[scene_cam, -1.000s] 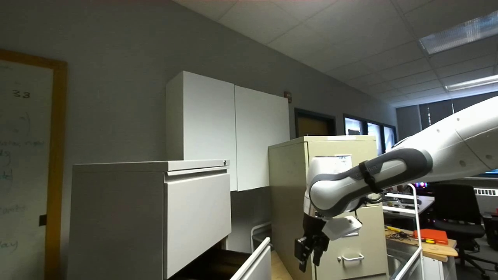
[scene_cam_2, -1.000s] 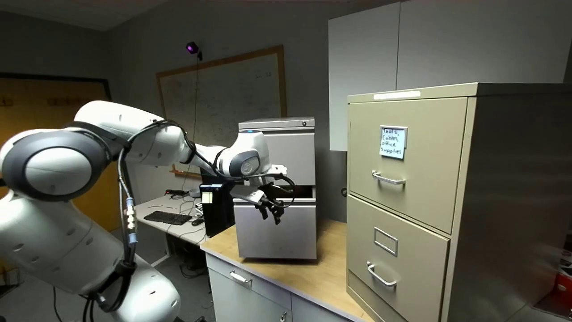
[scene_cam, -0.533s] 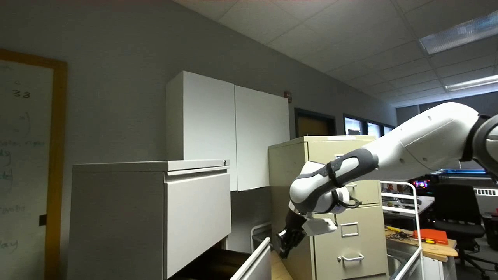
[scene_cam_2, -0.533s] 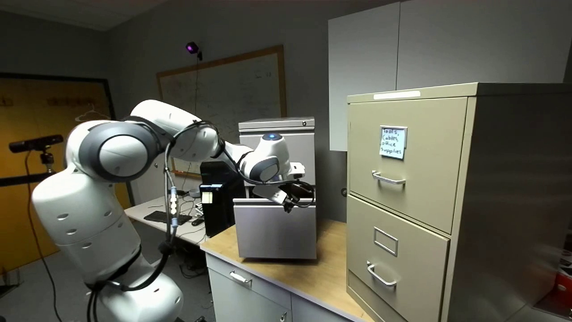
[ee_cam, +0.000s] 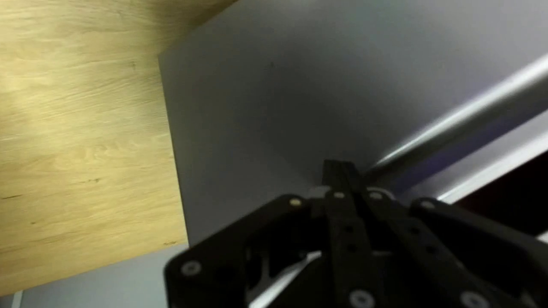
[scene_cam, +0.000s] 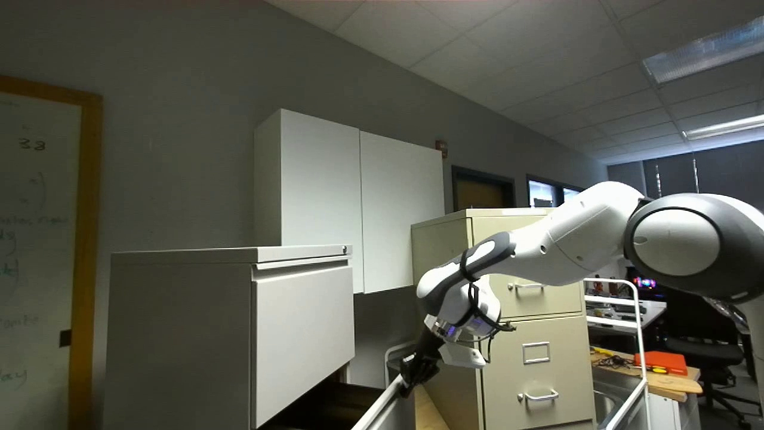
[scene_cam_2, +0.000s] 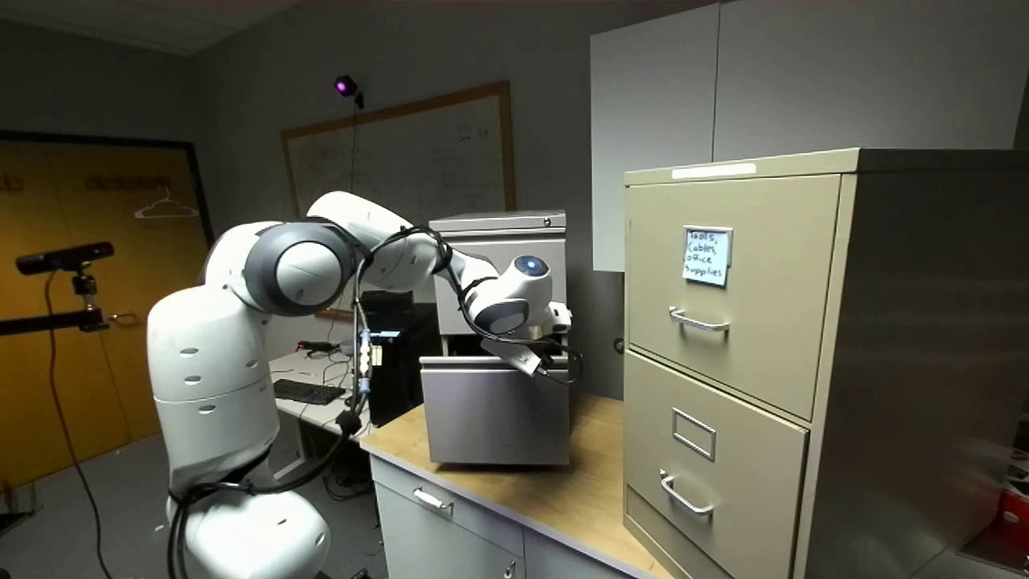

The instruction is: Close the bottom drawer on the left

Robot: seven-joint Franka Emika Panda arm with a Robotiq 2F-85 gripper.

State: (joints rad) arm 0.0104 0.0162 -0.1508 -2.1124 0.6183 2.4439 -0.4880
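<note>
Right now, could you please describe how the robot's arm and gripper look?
The arm is white and rounded, with grey joint covers, one small blue light, and black cables along its outside, carrying pale-and-blue connectors. The gripper is black, with round metallic screw heads.

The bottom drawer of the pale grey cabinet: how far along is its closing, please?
Looks done: positioning; in an exterior view, the black two-fingered end effector is at the top edge of the pale grey, flat-fronted bottom drawer. In hand: perhaps the push; the wrist view shows the end effector close to the front, contact uncertain. Left: apparently most of the closing, as the drawer's dark interior shows.
</note>
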